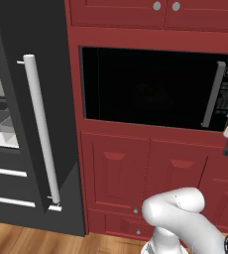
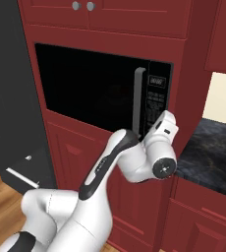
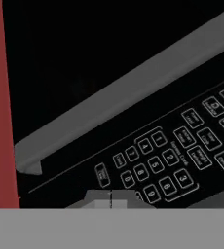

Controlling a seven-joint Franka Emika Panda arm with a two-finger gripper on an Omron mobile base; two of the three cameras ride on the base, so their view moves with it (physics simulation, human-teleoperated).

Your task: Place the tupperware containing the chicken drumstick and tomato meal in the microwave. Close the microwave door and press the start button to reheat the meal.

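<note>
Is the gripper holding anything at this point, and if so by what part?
Nothing is held: the gripper is shut and empty, at the microwave button panel.

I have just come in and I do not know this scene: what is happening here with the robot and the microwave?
The white robot arm is reaching to the microwave built into the red cabinetry. The microwave door is shut, its grey handle beside the button panel. The tool, closed and holding nothing, is right at the lower part of the panel, close to the number keys. It seems ready to press a button. The dark glass does not show what is inside.
</note>
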